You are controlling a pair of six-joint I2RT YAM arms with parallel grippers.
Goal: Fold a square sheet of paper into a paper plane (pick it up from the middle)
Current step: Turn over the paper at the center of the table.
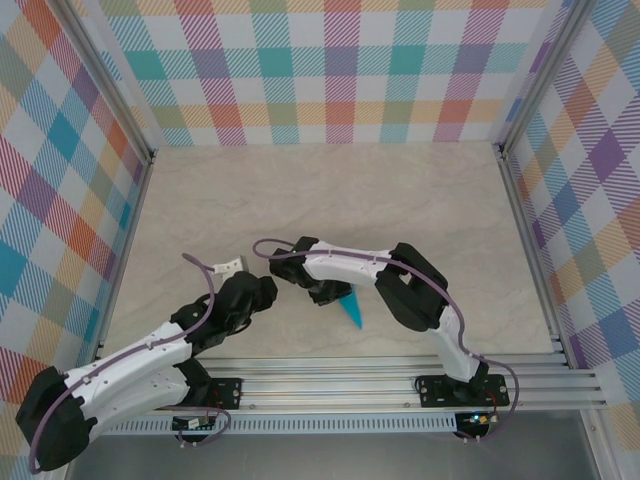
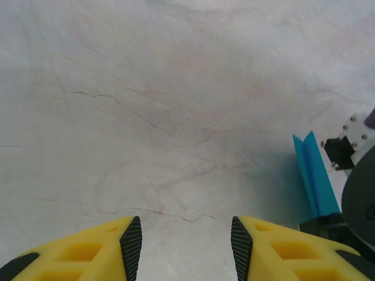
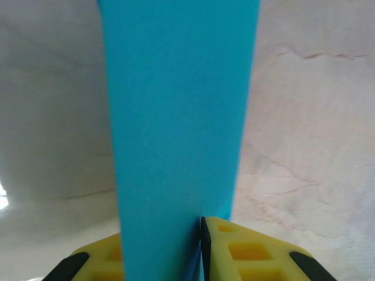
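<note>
Right wrist view shows the right gripper (image 3: 198,246) clamped on the plane (image 3: 179,117), which seems already folded slim. From above it is at 6 o'clock on the table (image 1: 330,190). At its 9 o'clock the left gripper (image 2: 186,243) gapes empty. Little folding remains, I judge.

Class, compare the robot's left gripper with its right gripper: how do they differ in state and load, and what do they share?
The left gripper is open, jaws apart over bare table; the right gripper is shut on the paper plane. The left gripper holds nothing and sits apart from the paper; the right gripper has it rising from between its fingers. Both have yellow fingers with black pads.
</note>
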